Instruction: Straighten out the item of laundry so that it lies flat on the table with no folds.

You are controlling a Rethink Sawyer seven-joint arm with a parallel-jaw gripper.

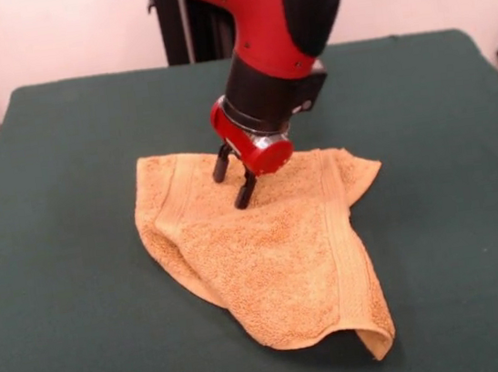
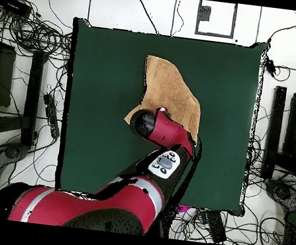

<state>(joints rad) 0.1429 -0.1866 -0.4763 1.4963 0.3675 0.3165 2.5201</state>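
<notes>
A dark green worktop carries a single orange-tan towel lying directly on it, near the middle. The towel is rumpled, with one corner folded under at the worktop's near side in the front view.

Glossy red arm with black joint covers, silver wrist ring, slim black claw fingers.

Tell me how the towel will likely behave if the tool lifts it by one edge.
The towel would probably droop, not hold shape: it already lies creased, with one corner curled over. Its looped terry surface suggests it would drag on the table rather than slide freely. The tool, open against it, should need little force.
</notes>
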